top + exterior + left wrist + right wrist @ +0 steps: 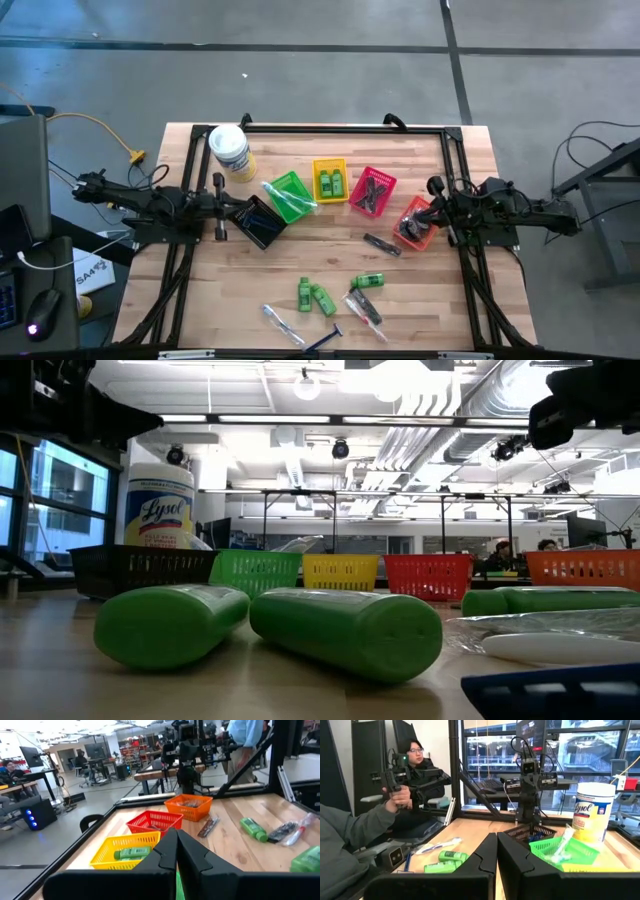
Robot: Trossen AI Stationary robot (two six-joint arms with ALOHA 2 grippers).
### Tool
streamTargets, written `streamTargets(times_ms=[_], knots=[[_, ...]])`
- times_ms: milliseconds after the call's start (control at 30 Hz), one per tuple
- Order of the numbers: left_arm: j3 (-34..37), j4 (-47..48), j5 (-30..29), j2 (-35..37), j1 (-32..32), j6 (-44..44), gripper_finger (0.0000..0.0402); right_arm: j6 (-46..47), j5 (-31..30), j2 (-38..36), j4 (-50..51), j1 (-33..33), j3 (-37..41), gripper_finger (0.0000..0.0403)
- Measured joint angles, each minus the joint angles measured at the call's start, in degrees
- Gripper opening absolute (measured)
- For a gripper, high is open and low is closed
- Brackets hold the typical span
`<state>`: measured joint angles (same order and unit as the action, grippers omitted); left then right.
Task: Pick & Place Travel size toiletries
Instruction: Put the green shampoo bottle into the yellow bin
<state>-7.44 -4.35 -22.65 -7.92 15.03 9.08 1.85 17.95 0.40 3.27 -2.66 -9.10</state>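
On the wooden table, a row of small baskets runs from left to right. The black basket is at the left, and something blue is inside it. Next is the green basket, which holds a slim clear tube lying across it. The yellow basket has two green mini bottles inside. The red basket contains dark items, perhaps combs. The orange basket at the right end also holds something dark. Behind the black basket stands a white tub with a yellow label. The left gripper is raised, just beside the black basket, and in its wrist view the two fingers meet at the tips and hold nothing. The right gripper is at the orange basket, and its fingers are also pressed together and empty. Loose toiletries lie on the near part of the table: a dark comb near the orange basket, three green bottles, a clear tube, a packet with a dark bundle, and a blue-handled razor at the edge. Beyond the table a person sits in the right wrist view, and another person stands in the left wrist view.
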Motion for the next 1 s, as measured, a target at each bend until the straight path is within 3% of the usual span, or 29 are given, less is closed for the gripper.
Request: streamTargets(times_ms=[1000], knots=[[0.04, 6.62, 1.33, -0.04, 0.0, -3.51, 0.0, -0.15, -0.1, 0.0, 4.99, 0.0, -0.04, 0.0004]])
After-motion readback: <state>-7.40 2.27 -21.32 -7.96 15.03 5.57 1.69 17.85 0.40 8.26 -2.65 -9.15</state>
